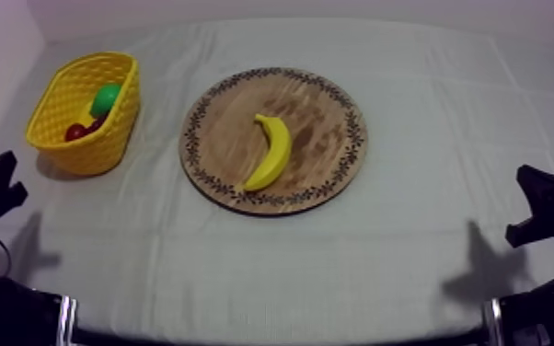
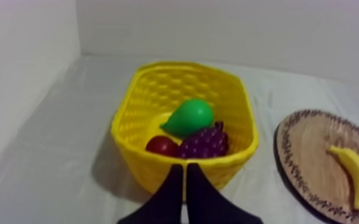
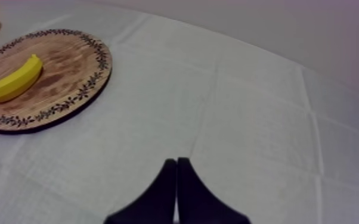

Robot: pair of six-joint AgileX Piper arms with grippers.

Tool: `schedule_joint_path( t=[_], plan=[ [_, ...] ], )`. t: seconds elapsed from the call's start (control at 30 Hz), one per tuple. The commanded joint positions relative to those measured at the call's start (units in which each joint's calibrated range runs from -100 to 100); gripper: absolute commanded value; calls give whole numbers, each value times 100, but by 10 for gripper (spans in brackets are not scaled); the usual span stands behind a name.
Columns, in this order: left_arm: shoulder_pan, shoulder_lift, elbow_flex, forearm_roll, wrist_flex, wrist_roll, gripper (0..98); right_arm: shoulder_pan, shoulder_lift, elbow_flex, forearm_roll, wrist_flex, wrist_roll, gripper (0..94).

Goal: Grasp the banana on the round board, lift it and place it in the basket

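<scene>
banana (image 1: 271,153): laid on its side at the centre of the frame, on the round wooden board (image 1: 336,103); it is touched by neither arm.
round wooden board: set flat on the tabletop (image 1: 391,248) at mid-frame, its patterned rim just beside the yellow basket (image 1: 104,149) but apart from it.
yellow basket: stood upright at the upper left of the frame.
basket contents: a green pear (image 2: 189,117), a bunch of grapes (image 2: 204,143) and a small red fruit (image 2: 161,145) are packed against one another inside.
left end effector (image 2: 184,170): fingers pressed together into a narrow wedge, nothing gripped; held well above the table at the frame's left edge, aimed at the basket's near wall.
right end effector (image 3: 176,162): fingers likewise pressed together, nothing gripped; held low at the frame's right edge over bare cloth, well apart from the board.
</scene>
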Motion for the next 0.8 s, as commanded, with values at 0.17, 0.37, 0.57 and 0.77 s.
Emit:
schedule_joint_path(
  t=[0.17, 0.37, 0.57, 0.77],
  plan=[
    [138, 1096, -1390, -119, -67, 235, 0, 0, 0, -3, 1, -3, 1, 3],
    [324, 2250, -2894, -378, 236, 517, 0, 0, 0, -3, 1, -3, 1, 3],
    [484, 3552, -4696, -552, 984, 692, 0, 0, 0, -3, 1, -3, 1, 3],
    [645, 4772, -6456, -692, 1692, 874, 0, 0, 0, -3, 1, -3, 1, 3]
  ],
)
